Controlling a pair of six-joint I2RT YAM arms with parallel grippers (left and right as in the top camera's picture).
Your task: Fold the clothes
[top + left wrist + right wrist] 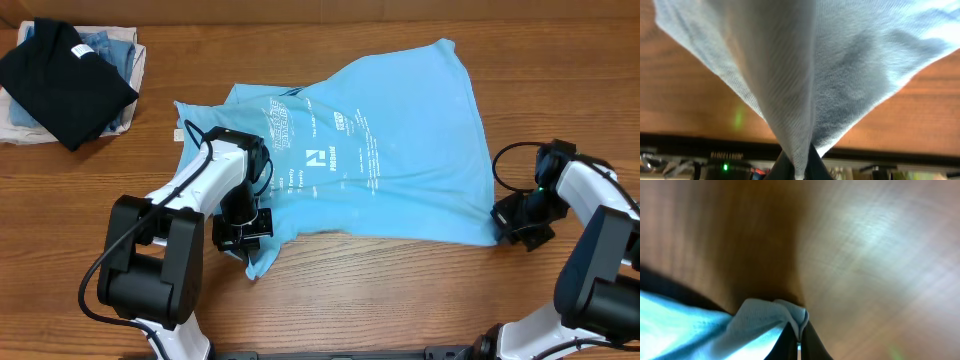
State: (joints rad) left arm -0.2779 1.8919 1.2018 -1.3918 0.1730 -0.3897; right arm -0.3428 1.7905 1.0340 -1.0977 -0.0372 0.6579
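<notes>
Left gripper (248, 238) and right gripper (503, 225) both clenched on t-shirt (390, 150) hem, lower frame. Risk: the right's thin corner pinch slips under tension and skews the fold.

The overhead camera looks down at a slant from high above on the whole surface (400, 300). The left wrist camera looks past the left hand (797, 170) and is very near the clothes (805, 75), which fill most of its view. The right wrist camera looks past the right hand (800, 342), close and blurred. All three views share the clothes and the surface.
</notes>
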